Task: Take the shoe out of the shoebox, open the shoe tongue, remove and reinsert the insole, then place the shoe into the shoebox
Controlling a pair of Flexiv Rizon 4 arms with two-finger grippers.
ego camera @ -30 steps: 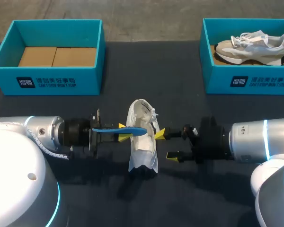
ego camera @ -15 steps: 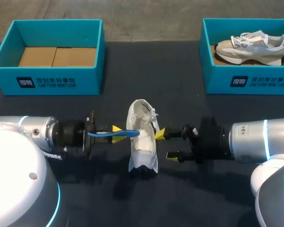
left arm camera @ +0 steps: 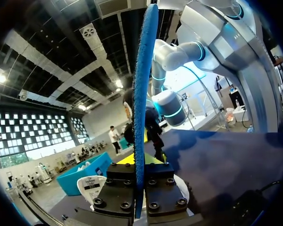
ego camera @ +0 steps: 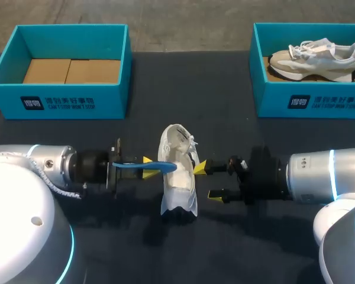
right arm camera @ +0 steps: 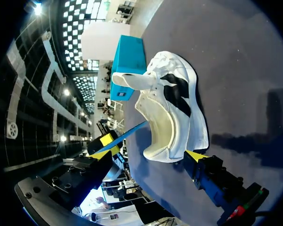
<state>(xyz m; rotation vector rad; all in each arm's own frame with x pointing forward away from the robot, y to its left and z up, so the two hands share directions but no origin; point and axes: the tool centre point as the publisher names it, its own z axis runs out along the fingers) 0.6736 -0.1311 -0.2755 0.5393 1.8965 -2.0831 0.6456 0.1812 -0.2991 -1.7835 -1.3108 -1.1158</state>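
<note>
Shoe: I see a white low-top sneaker (ego camera: 178, 177) with black side patches, resting at frame centre on the dark tabletop (ego camera: 236, 130), tongue lifted, lining pale | Left pincer (ego camera: 149, 167): clamped on a thin blue foam insole (ego camera: 133, 166), its tip at the sneaker's opening | Right pincer (ego camera: 207, 180): spread wide, one yellow tip beside the collar.

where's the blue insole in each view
Head view: thin blue insole in left claw, tip at white shoe.
Left wrist view: edge-on strip rising from the claw.
Right wrist view: blue sliver beside the shoe's opening.
Shared landmark: the shoe, barely visible from left wrist.
</note>
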